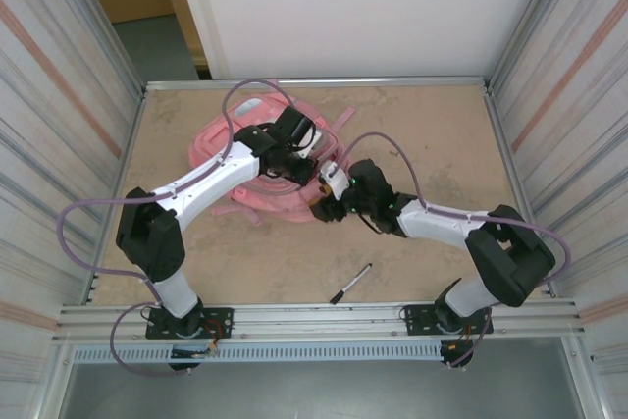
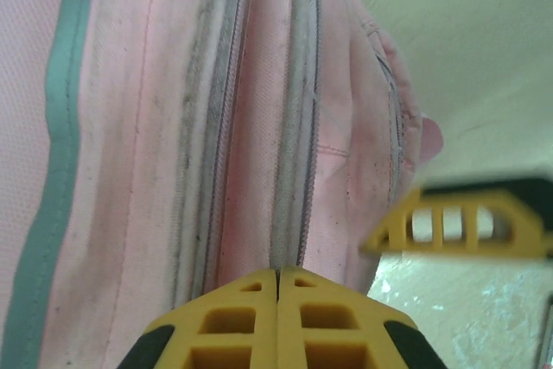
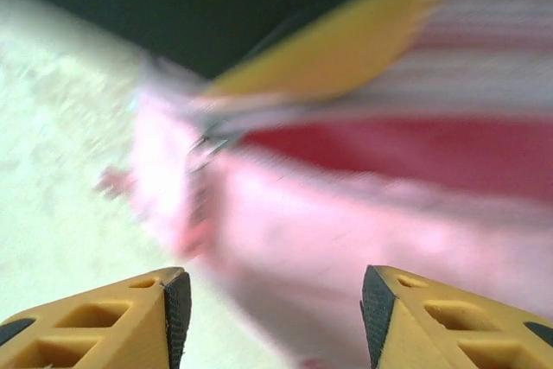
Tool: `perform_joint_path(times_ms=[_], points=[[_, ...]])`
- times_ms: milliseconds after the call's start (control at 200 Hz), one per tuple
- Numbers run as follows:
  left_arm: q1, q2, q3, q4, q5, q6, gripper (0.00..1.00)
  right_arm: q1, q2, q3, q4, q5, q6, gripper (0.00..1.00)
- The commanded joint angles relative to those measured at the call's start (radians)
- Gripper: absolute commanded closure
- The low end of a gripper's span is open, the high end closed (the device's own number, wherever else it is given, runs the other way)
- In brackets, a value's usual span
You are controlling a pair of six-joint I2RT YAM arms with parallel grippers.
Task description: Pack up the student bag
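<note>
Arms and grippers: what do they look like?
The left arm and right arm have white shells, black joints and lilac cables looping outside. The left gripper and right gripper have yellow fingers with cut-out windows and black trim.

In the top view, the left arm (image 1: 211, 183) is covering much of the student bag (image 1: 208, 144) at centre frame, and the left wrist is hiding its fingertips. The pen (image 1: 350, 284) at lower centre is showing too small for detail. In the left wrist view, the bottom edge is cutting off the left gripper (image 2: 276, 287), and the bag is running past the top and left edges. In the right wrist view, blur is smearing the bag and a yellow finger (image 3: 346, 49) at upper centre, and the bottom edge is cropping the right gripper (image 3: 275, 300).
</note>
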Motion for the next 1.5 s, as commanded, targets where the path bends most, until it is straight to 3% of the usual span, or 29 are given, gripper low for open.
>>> perform_joint_path(times_ms=[0,125,251,571,772,872,977,1133,1263,1313,1348,1378,1493], points=[[0.001,-0.030,0.004,0.081,0.038,-0.032,1.00,0.002,-0.053,-0.044,0.075,-0.073,-0.049,0.43],[0.001,-0.025,0.001,0.089,0.042,-0.037,1.00,0.021,-0.047,-0.081,0.179,-0.019,-0.048,0.34],[0.001,-0.021,0.003,0.097,0.064,-0.051,1.00,0.059,-0.001,-0.106,0.329,0.082,-0.063,0.35],[0.001,-0.031,-0.005,0.097,0.073,-0.066,1.00,0.104,0.117,-0.122,0.530,0.253,-0.100,0.53],[0.001,-0.045,-0.018,0.109,0.102,-0.080,1.00,0.109,0.177,-0.118,0.595,0.373,-0.018,0.60],[0.001,-0.047,-0.018,0.111,0.114,-0.083,1.00,0.122,0.199,-0.134,0.662,0.441,-0.002,0.71],[0.001,-0.051,-0.029,0.112,0.113,-0.085,1.00,0.124,0.195,-0.147,0.683,0.447,0.015,0.81],[0.003,-0.063,-0.046,0.115,0.093,-0.083,1.00,0.114,0.147,-0.156,0.631,0.356,0.038,0.94],[0.014,-0.078,-0.061,0.119,0.086,-0.077,1.00,0.101,0.140,-0.167,0.611,0.326,0.050,1.00],[0.024,-0.088,-0.076,0.120,0.081,-0.068,0.79,0.094,0.141,-0.169,0.602,0.308,0.053,1.00],[0.031,-0.094,-0.094,0.123,0.078,-0.047,0.57,0.093,0.138,-0.167,0.588,0.302,0.056,1.00],[0.036,-0.098,-0.110,0.126,0.075,-0.019,0.47,0.089,0.131,-0.166,0.573,0.298,0.058,1.00],[0.038,-0.091,-0.153,0.114,0.023,0.081,0.39,0.077,0.113,-0.170,0.543,0.253,0.074,1.00]])
